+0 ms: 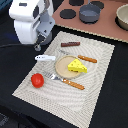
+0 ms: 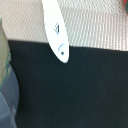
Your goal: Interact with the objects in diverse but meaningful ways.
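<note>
1. A Franka arm's gripper (image 1: 38, 46) hangs over the black table just off the left edge of a striped placemat (image 1: 95, 80) in the exterior view, close above a white fish shape (image 1: 45, 58) that lies flat at the mat's edge.
2. The jaws cannot be read as apart or together; the wrist housing hides them, and nothing appears to be held.
3. The wrist view shows the white fish shape (image 2: 55, 29) half on the mat, half on the black table (image 2: 85, 85).
4. On the mat sit a red tomato (image 1: 37, 79), a yellow cheese wedge (image 1: 77, 66) on a small plate (image 1: 63, 65), and a brown sausage stick (image 1: 70, 44). A grey two-handled pot (image 1: 89, 13) stands well apart on a toy stove (image 1: 107, 26).
5. The arm seems to be lining up on the fish. A pick would call for descending with the fingers straddling its narrow width.
</note>
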